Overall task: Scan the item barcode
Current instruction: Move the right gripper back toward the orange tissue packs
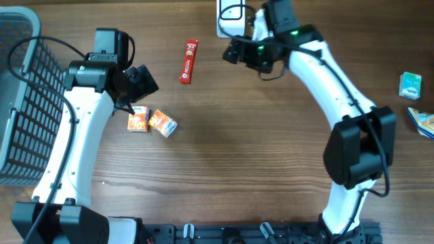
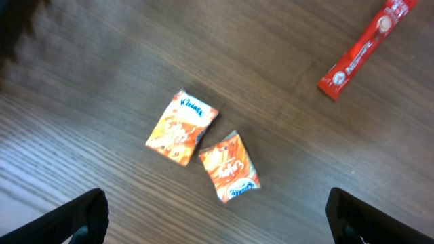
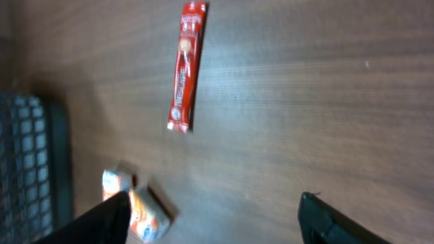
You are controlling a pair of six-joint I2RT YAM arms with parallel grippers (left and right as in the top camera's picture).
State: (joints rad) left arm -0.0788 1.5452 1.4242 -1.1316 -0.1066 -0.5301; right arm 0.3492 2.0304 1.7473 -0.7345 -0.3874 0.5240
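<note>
Grey mesh basket [image 1: 20, 102] stands at the table's [image 1: 271, 156] left edge, just outside the left arm; the overhead view shows only its own grid walls and floor. Everything else lies loose on the wood.

Two orange tissue packs [image 2: 182, 129] sit just beside each other in front of the left arm, with their corners almost meeting. A red stick sachet [image 1: 188, 61] lies flat near the far middle of the table, between the two arms and apart from both. A white device [image 1: 230, 19] rests at the far edge. A green packet [image 1: 410, 86] lies well off to the right.

The left arm reaches forward beside the basket. The left gripper [image 2: 215, 217] hangs over the orange packs with its fingers spread wide, holding nothing. The right arm stretches across toward the far edge and bends left near the white device. The right gripper [image 3: 213, 207] is above bare wood, its fingers apart and empty, with the sachet ahead of it.
</note>
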